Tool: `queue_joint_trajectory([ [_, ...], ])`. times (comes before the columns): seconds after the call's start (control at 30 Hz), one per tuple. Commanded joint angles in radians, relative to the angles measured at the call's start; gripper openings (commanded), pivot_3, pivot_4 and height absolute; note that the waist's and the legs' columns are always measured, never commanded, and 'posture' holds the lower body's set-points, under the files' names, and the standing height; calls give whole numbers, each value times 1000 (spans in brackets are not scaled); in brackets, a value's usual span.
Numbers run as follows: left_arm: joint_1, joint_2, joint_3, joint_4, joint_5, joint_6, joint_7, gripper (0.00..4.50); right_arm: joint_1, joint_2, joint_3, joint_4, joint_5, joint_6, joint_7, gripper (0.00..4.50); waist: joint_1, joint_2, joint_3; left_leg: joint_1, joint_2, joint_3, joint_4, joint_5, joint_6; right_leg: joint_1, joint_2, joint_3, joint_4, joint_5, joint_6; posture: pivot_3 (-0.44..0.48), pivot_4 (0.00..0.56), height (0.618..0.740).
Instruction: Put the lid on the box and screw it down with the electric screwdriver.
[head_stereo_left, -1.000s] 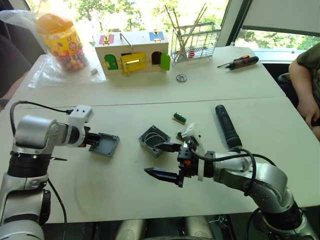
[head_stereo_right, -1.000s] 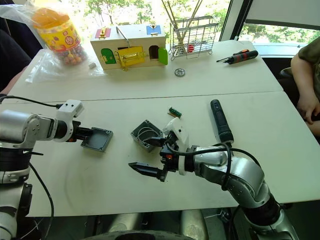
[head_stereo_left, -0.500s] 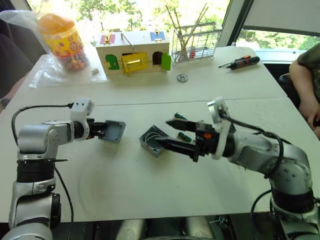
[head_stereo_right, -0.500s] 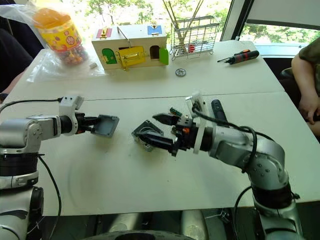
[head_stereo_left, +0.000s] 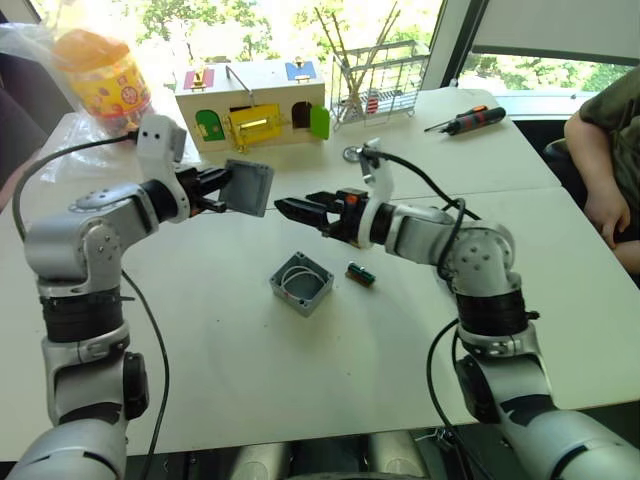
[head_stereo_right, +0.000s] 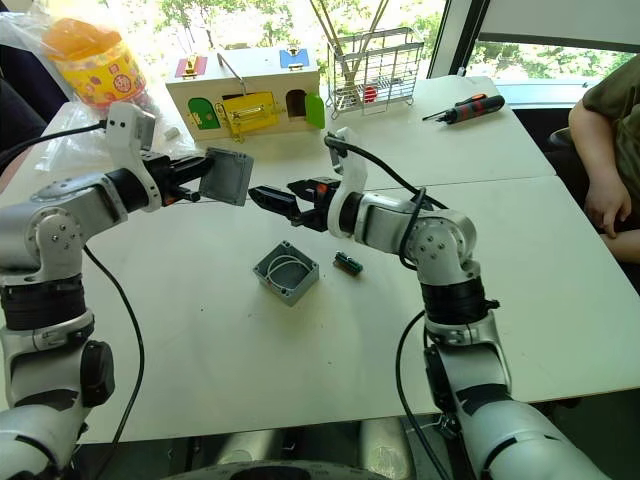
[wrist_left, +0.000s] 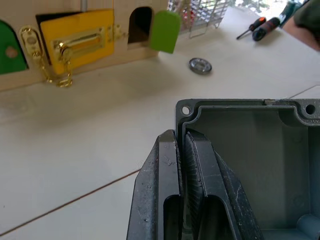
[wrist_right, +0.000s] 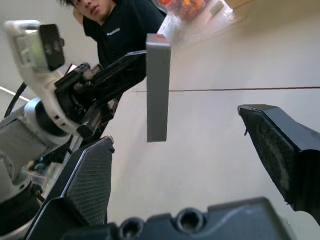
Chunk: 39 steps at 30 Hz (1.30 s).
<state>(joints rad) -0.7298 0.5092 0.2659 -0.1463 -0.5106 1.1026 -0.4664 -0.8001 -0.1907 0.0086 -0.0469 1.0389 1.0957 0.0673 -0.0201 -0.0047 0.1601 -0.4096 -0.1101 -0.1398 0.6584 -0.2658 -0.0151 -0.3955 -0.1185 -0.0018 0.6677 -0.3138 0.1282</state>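
My left gripper (head_stereo_left: 222, 186) is shut on the rim of the grey lid (head_stereo_left: 249, 187) and holds it on edge in the air above the table. In the left wrist view its fingers (wrist_left: 172, 165) pinch the lid's corner (wrist_left: 250, 145). My right gripper (head_stereo_left: 297, 205) is open and raised, pointing at the lid from a short distance; the lid (wrist_right: 158, 90) hangs in front of its spread fingers. Below both grippers the open grey box (head_stereo_left: 301, 284) sits on the table with a white wire inside. The electric screwdriver is hidden.
A small green part (head_stereo_left: 360, 274) lies right of the box. At the back stand a wooden latch box (head_stereo_left: 255, 100), a wire rack (head_stereo_left: 380, 75) and a candy jar (head_stereo_left: 100, 70). A metal washer (head_stereo_left: 352, 153) and a manual screwdriver (head_stereo_left: 470, 120) lie there. A person's arm (head_stereo_left: 600, 150) is at the right edge.
My left gripper has lifted the lid off the table and carried it up toward the middle. My right gripper rose from beside the box to face the lid. The camera shifted.
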Motion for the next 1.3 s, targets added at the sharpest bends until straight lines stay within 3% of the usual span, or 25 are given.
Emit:
queue_joint_trajectory([
  [0.03, -27, -16, -2, -67, -22, -18, 26, 65, -27, 39, -53, -1, -2, 8, -32, 4500, -1, 0, 0, 0, 0, 0, 0, 0, 0, 0, 0, 0, 0, 0, 0, 0, 150, 740],
  [0.43, -24, -46, -44, -70, -25, -44, 32, 65, -58, 107, -152, 1, 13, 47, -93, 4500, -6, 0, 0, 0, 0, 0, -1, 0, -1, -2, 1, 0, 2, 0, 0, 0, 150, 740],
  [0.53, -29, -49, -44, -62, -28, -50, 37, 0, -51, 108, -149, -6, 4, 54, -91, 3806, -10, 0, 0, 0, 0, 0, -1, 0, -1, -2, 0, 0, 2, 0, 0, 0, 150, 740],
  [0.67, -25, -51, -47, -62, -35, -52, 39, 0, -42, 108, -142, -18, -5, 57, -84, 2503, -19, 0, 0, 0, 0, 0, -2, 0, -1, -2, 0, 0, 2, 0, 0, 0, 150, 740],
  [0.83, -15, -54, -44, -75, -48, -44, 39, 0, -40, 110, -139, -25, -22, 52, -73, 193, -25, 0, 0, 0, 0, 1, -4, 1, -1, -3, 0, 1, 2, 0, 0, 0, 150, 740],
  [1.07, 0, -41, -39, -86, -63, -44, 18, 0, -39, 110, -127, -40, -44, 45, -48, 138, -25, 0, 0, 0, 0, 1, -6, 2, -3, -4, 0, 1, 2, 0, 0, 0, 150, 740],
  [1.1, 0, -38, -33, -89, -71, -39, 13, 679, -38, 108, -123, -44, -49, 44, -43, 138, -25, 0, 0, 0, 0, 1, -6, 2, -3, -4, 0, 1, 2, 0, 0, 0, 150, 740],
  [1.17, -7, -49, 5, -89, -115, -29, 2, 1390, -38, 102, -112, -54, -67, 37, -28, 138, -25, 0, 0, 0, 0, 1, -6, 2, -3, -4, 0, 1, 2, 0, 0, 0, 150, 740],
  [1.3, -28, -40, 136, -75, -288, 66, -20, 3404, -31, 95, -96, -73, -122, -15, 0, 138, -26, 0, 0, 0, 0, 1, -6, 2, -3, -5, 0, 1, 2, 0, 0, 0, 150, 740],
])
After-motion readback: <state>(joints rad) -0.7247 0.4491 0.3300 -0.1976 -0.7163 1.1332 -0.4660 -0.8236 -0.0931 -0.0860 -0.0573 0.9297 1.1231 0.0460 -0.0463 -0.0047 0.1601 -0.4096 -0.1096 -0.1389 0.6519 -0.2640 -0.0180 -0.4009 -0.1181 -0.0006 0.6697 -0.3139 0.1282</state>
